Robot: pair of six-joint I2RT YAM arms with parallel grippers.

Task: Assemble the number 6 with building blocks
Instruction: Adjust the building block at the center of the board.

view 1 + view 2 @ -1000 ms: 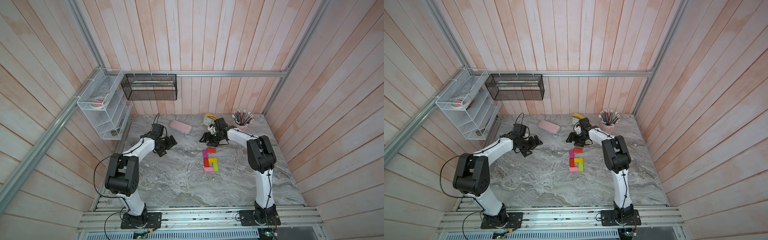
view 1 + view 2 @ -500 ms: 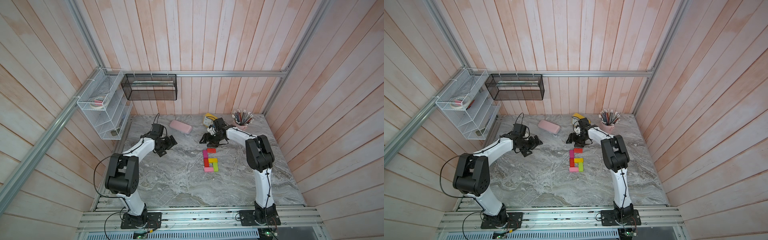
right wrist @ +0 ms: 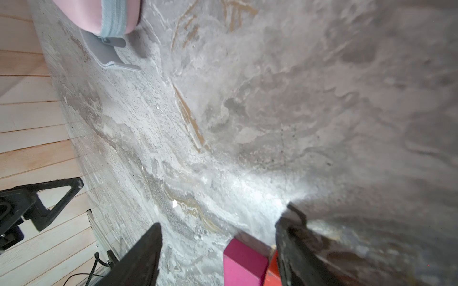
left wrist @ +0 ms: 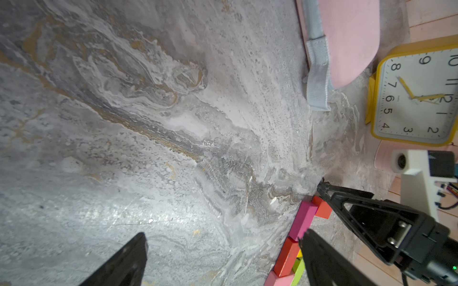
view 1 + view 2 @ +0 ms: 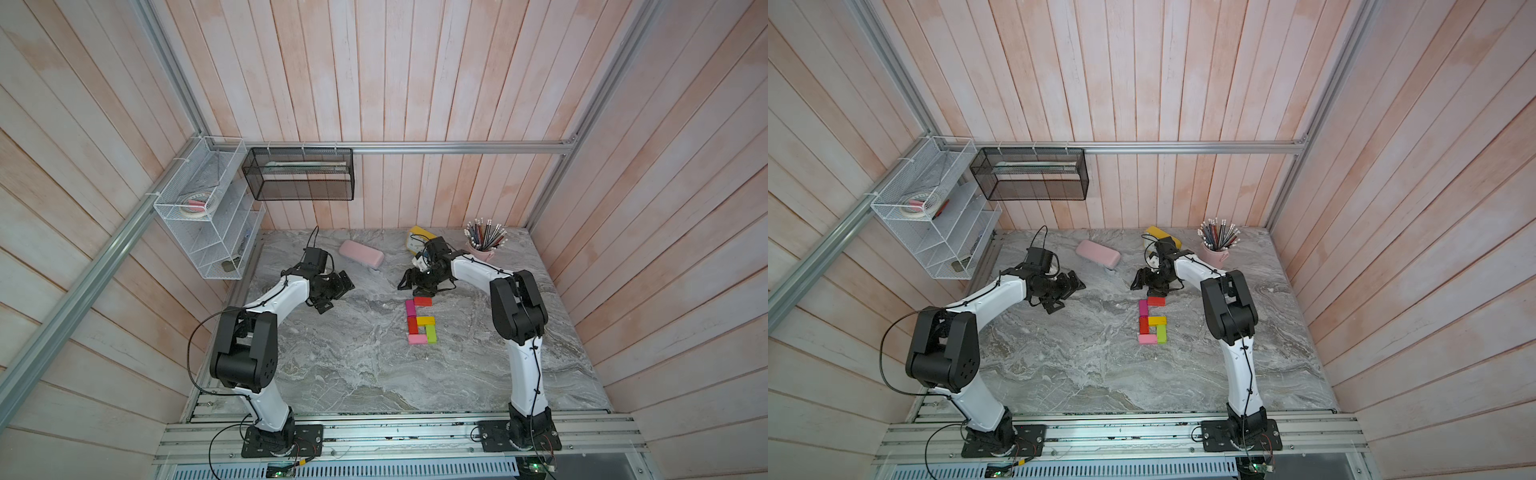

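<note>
Change over the last second: close to none. The right arm (image 5: 515,307) has shifted its elbow slightly toward the middle of the table (image 5: 353,365). The blocks (image 5: 420,321) and the left arm (image 5: 270,299) lie as they did.

Blocks: all six lie flat on the table in one joined figure, in front of the right arm.
- Top bar: top red block (image 5: 422,301).
- Left stroke: magenta block (image 5: 410,308), with the lower red block (image 5: 412,325) below it.
- Middle bar: yellow block (image 5: 426,320).
- Right side of the loop: green block (image 5: 432,333).
- Bottom bar: pink block (image 5: 417,339).

In both top views the figure reads as a 6. The pink case (image 5: 360,254) lies well apart near the back wall and is no part of it.

Right gripper (image 5: 409,286): it hangs just behind the top red block, on the back-wall side. In the right wrist view its jaws stand far wider than the end of the magenta block seen between them, and nothing is held. Whether a finger touches the top red block cannot be told.

Left gripper (image 5: 337,296): well apart from the figure, over bare table. In the left wrist view its jaws are spread and empty.

Judgement: placing looks finished, since every stroke is filled and no loose block is in view. What seems left is at most a small squaring of the top bar, and drawing the right arm away without nudging that bar.
</note>
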